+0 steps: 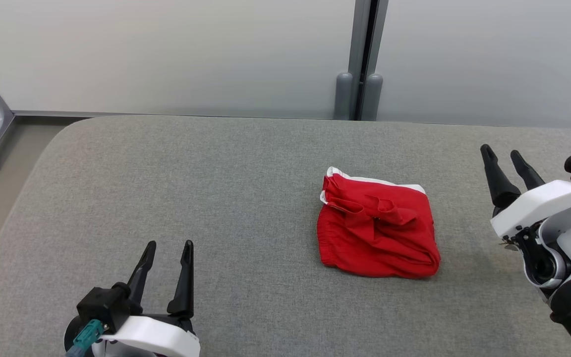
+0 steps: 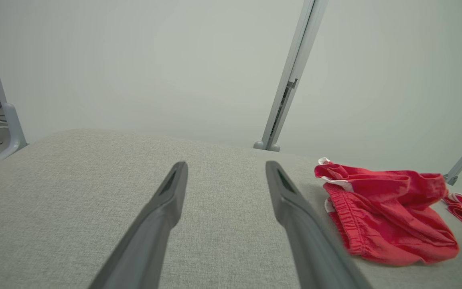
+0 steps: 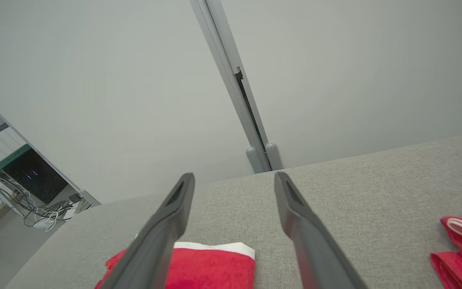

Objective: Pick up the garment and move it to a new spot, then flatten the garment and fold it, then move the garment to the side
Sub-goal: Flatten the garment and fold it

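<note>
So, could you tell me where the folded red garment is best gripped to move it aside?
Probably the red garment by the rounded fold at its near right corner, coming from the robot's right with the open right gripper beside it. The layers stack thickly there, so one pinch should catch them all.

Soft even light, edges seemingly bowed
</note>
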Robot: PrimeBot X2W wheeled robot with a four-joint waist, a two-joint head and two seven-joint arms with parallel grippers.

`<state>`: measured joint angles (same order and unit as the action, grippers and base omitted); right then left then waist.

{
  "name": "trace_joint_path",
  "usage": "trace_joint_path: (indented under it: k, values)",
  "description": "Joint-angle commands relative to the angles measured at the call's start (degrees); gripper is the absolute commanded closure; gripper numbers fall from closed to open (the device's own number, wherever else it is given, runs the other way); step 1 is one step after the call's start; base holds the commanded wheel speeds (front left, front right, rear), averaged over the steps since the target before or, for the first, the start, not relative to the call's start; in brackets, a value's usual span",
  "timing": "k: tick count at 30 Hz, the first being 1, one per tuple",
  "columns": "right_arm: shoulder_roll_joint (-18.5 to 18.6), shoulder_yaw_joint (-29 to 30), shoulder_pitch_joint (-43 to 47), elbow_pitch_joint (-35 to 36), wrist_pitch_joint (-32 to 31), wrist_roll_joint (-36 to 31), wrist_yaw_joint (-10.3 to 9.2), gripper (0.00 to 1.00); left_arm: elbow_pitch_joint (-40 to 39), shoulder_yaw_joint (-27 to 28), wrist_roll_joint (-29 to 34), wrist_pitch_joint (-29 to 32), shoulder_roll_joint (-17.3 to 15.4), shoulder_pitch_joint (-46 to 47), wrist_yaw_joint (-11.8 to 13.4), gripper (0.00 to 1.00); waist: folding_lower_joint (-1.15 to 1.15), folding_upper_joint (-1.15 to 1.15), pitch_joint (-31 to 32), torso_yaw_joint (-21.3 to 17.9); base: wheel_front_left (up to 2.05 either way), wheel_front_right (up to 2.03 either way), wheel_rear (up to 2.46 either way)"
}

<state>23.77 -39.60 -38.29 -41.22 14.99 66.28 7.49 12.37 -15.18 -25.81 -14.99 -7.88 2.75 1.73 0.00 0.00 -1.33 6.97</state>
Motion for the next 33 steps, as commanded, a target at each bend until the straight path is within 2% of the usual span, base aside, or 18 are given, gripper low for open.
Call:
trace_joint_path:
  k: [1, 5, 6, 7, 8, 12, 14, 23, 29, 33]
  values:
    - [-0.04, 0.26, 0.47, -0.51, 0.23, -0.8, 0.02, 0.0, 0.1, 0.07, 0.2, -0.24, -0.21, -0.01, -0.26, 0.0, 0.0, 0.0, -0.09, 0.15, 0.0, 0.0, 0.0]
    - [-1.79, 0.96, 0.08, -4.13, -0.55, -1.16, 0.02, 0.0, 0.34, -0.05, 0.22, -0.24, -0.29, 0.71, -0.22, 0.0, 0.0, 0.0, -0.54, 0.75, 0.0, 0.0, 0.0]
    - [-2.61, 1.04, -0.21, -5.26, -1.25, -0.73, 0.02, 0.29, 0.36, -0.01, 0.2, -0.24, -0.3, 0.84, -0.17, 0.0, 0.0, 0.0, -0.73, 0.82, 0.0, 0.0, 0.0]
    - [-3.43, 1.13, -0.55, -6.74, -2.25, -0.39, 0.02, 0.73, 0.34, -0.04, 0.2, -0.24, -0.26, 1.0, -0.13, 0.0, 0.0, 0.0, -1.0, 0.91, 0.0, 0.0, 0.0]
    - [-5.04, 0.94, -1.42, -10.12, -4.4, -0.09, 0.02, 1.0, 0.4, -0.16, 0.3, -0.24, -0.15, 1.32, -0.1, 0.0, 0.0, 0.0, -1.43, 1.09, 0.0, 0.0, 0.0]
    - [-9.51, 0.12, -2.39, -16.26, -9.83, 1.26, 0.02, 1.0, 0.7, -0.58, 0.4, -0.24, -0.03, 1.87, -0.35, 0.0, 0.0, 0.0, -1.83, 1.73, 0.0, 0.0, 0.0]
    - [-11.48, -0.63, -2.3, -15.99, -12.08, 2.1, 0.02, 1.0, 0.84, -0.53, 0.32, -0.24, -0.2, 2.18, -0.36, 0.0, 0.0, 0.0, -1.87, 1.99, 0.0, 0.0, 0.0]
    - [-15.41, -8.02, 3.99, -5.51, -16.54, 3.32, 0.02, 1.0, 1.13, -0.48, -0.15, -0.24, -0.31, 1.22, 0.08, 0.0, 0.0, 0.0, -1.22, 2.16, 0.0, 0.0, 0.0]
    - [-16.94, -13.09, 6.46, 0.22, -14.87, 3.64, 0.02, 1.0, 1.31, -0.52, -0.34, -0.24, -0.55, 1.28, -0.12, 0.0, 0.0, 0.0, -0.86, 1.68, 0.0, 0.0, 0.0]
    - [-15.18, -15.15, 6.77, 4.89, -11.61, 3.02, 0.02, 1.0, 1.17, -0.43, -0.39, -0.24, -0.52, 0.78, 0.18, 0.0, 0.0, 0.0, -0.3, 1.12, 0.0, 0.0, 0.0]
